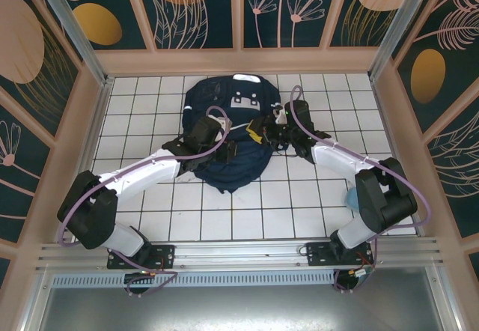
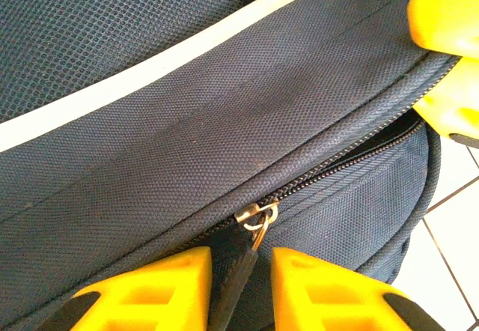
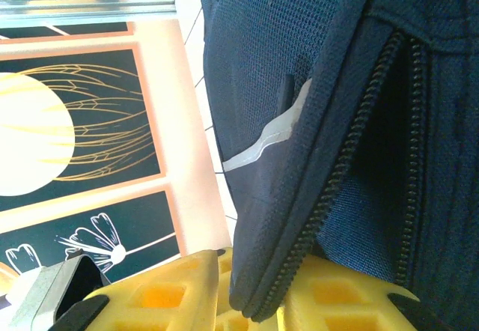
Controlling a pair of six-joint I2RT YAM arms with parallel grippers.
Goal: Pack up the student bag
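Student bag [image 2: 187, 121]: judged soft, limp.
Left end effector [image 2: 239, 290]: closed on zipper pull [image 2: 229, 267].
Right end effector [image 3: 254, 301]: clamped on opening rim [image 3: 314, 196].

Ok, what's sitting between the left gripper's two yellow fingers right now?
The left wrist view shows the dark zipper pull strap of the student bag lying between the fingers of the left gripper, hanging from the metal ring on the slider.

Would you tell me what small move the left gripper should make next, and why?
Probably close the left gripper fully on the zipper pull tab before any tug. The tab lies between its fingers below the slider, with a slight gap on one side, and the right gripper appears to pinch the open zipper edge of the student bag.
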